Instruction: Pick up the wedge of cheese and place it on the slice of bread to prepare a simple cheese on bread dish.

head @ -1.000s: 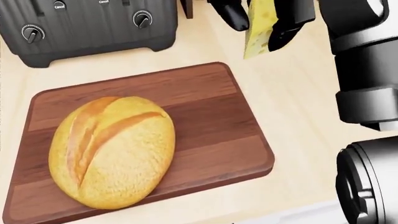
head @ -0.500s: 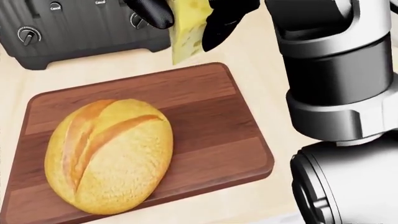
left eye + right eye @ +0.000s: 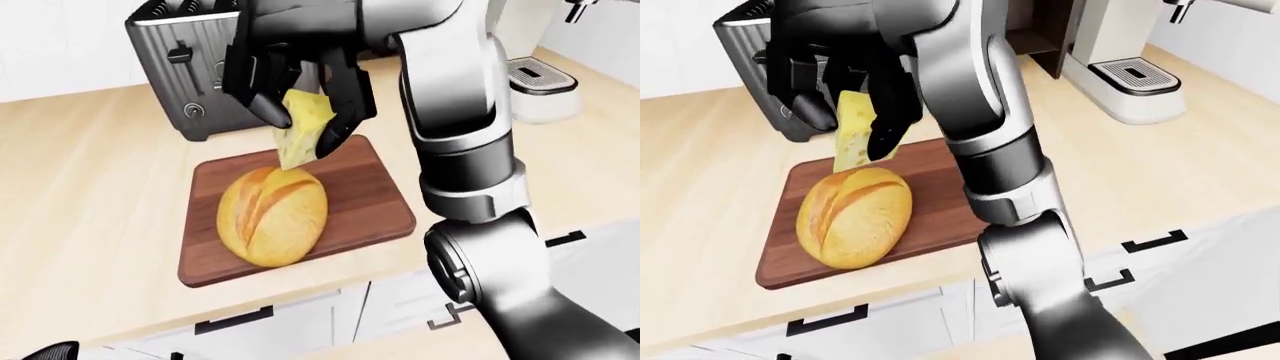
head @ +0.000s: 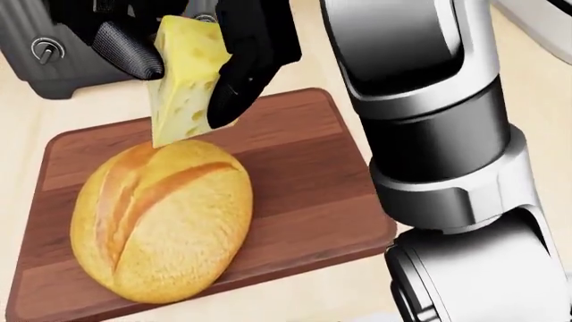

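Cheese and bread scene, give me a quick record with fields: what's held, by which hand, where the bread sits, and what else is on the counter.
held item: wedge of cheese, yellow with holes, narrow end pointing down
holder: right hand, dark fingers closed on the wedge from both sides
cheese position: over the upper end of the bread; contact cannot be told
bread: round golden loaf, scored on top
bread support: wooden cutting board on the light counter
left hand: not in view
other items: dark toaster above the board; white coffee machine at upper right
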You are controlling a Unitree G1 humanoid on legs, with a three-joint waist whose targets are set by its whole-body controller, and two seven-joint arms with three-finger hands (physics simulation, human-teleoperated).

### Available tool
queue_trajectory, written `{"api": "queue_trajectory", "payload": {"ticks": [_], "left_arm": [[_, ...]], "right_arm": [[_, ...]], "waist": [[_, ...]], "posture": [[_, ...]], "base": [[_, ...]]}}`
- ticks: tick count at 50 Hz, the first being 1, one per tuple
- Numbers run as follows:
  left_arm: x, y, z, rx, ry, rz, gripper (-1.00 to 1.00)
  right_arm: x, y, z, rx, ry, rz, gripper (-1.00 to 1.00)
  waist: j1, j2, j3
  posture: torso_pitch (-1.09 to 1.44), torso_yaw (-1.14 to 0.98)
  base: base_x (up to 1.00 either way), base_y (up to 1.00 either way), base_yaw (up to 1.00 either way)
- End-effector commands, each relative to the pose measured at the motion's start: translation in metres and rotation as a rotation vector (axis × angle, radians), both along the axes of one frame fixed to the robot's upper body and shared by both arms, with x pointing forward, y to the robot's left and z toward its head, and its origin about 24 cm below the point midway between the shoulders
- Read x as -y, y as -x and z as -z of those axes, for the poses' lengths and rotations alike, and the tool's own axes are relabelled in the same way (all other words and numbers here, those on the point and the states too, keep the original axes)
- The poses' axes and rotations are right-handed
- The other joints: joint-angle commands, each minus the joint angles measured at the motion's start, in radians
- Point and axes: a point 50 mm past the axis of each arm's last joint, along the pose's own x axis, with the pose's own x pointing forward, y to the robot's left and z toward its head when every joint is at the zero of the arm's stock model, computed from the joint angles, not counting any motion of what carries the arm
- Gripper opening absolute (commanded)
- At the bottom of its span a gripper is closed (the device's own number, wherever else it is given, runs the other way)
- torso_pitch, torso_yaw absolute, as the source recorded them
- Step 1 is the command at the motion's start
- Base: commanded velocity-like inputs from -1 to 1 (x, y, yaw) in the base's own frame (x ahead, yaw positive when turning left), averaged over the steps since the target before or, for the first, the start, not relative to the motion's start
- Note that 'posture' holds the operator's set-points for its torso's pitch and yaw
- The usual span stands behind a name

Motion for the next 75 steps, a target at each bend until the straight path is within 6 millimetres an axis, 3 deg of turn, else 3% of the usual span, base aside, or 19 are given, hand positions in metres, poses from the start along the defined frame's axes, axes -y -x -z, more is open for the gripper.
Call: {"api": "queue_trajectory", "payload": {"ticks": [1, 13, 23, 38, 75], "left_arm": [[0.003, 0.004, -0.004, 0.024, -0.028, -0.003, 1.00], [0.003, 0.004, -0.004, 0.022, -0.028, 0.000, 1.00], [0.004, 0.005, -0.004, 0.022, -0.029, 0.004, 1.00], [0.003, 0.004, -0.004, 0.018, -0.024, 0.005, 1.00], [0.002, 0.003, -0.003, 0.017, -0.025, 0.008, 1.00]], "right_arm": [[-0.001, 0.008, -0.017, 0.078, -0.041, -0.017, -1.00], [-0.018, 0.007, -0.026, 0.074, 0.001, -0.063, -1.00], [-0.027, -0.006, -0.009, 0.002, 0.012, -0.077, -1.00], [-0.045, -0.011, -0.012, 0.020, 0.022, -0.126, -1.00], [-0.071, -0.016, 0.044, -0.055, 0.156, -0.195, -1.00]], "waist": [[0.000, 0.005, -0.022], [-0.003, 0.010, -0.022], [-0.003, 0.011, -0.026], [-0.005, 0.015, -0.025], [-0.005, 0.020, -0.030]], "posture": [[0.00, 0.00], [0.00, 0.00], [0.00, 0.00], [0.00, 0.00], [0.00, 0.00]], "base": [[0.00, 0.00, 0.00], [0.00, 0.00, 0.00], [0.00, 0.00, 0.00], [0.00, 0.00, 0.00], [0.00, 0.00, 0.00]]}}
